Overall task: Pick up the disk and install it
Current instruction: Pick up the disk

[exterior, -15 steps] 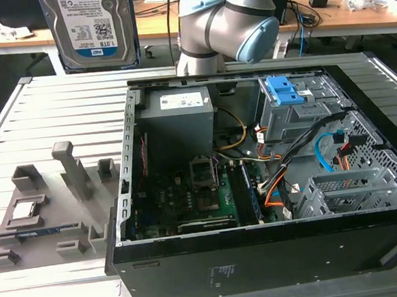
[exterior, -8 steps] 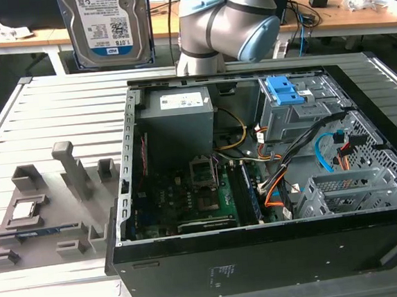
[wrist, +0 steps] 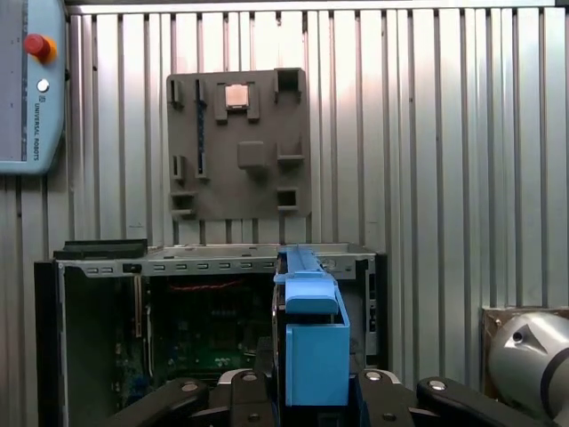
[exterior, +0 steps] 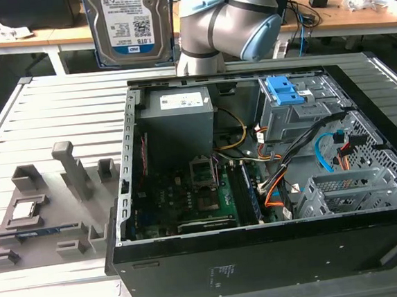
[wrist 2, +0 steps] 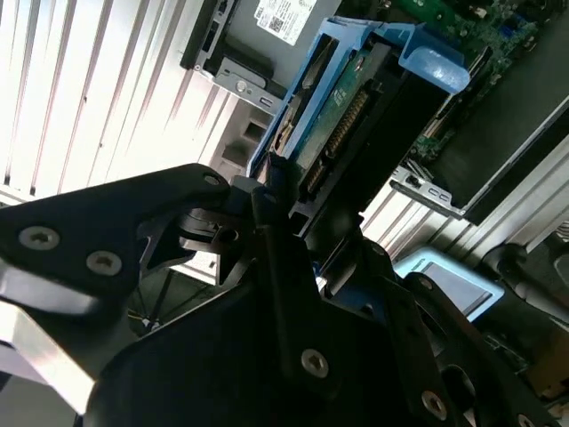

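The disk (exterior: 130,24), a silver hard drive with a white-and-blue label, hangs upright in the air behind the open computer case (exterior: 130,196), beside the arm's grey-and-blue wrist (exterior: 225,21). In both wrist views my gripper (wrist: 311,396) is shut on it. Black fingers (wrist: 378,391) clamp the two sides of its blue plastic rail (wrist: 316,342). In the second wrist view the disk (wrist 2: 356,116) shows its underside and connector edge, with the case interior beyond it.
Inside the case are a power supply (exterior: 178,115), a motherboard (exterior: 189,198), a drive bay with a blue latch (exterior: 284,96), loose cables and a metal cage (exterior: 348,191). A grey fixture (exterior: 51,210) on the exterior view's left holds a processor chip (exterior: 24,209). A teach pendant (wrist: 31,84) lies on the slatted table.
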`<state>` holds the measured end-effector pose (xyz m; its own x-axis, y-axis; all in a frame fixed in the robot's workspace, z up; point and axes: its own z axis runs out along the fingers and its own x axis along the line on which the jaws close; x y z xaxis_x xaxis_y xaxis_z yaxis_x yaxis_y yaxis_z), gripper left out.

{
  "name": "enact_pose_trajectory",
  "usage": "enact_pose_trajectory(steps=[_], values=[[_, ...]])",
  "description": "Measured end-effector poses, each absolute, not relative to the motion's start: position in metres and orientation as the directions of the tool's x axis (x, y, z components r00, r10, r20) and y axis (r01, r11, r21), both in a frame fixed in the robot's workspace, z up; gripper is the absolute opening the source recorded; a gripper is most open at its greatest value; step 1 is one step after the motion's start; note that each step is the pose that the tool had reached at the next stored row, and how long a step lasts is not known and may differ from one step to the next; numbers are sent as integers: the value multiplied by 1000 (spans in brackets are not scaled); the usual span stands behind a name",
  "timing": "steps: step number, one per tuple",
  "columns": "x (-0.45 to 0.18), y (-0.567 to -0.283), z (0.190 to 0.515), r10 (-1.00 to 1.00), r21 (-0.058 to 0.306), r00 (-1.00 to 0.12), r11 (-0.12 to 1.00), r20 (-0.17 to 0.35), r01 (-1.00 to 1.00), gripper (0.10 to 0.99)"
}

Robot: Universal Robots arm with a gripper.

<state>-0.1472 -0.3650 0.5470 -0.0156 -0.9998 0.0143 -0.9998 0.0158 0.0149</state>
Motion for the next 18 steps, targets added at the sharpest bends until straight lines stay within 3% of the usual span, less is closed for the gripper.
enact_pose_trajectory(steps=[18], values=[[-40,-360,546,-1000,15,-15,16,15,-1000,365]])
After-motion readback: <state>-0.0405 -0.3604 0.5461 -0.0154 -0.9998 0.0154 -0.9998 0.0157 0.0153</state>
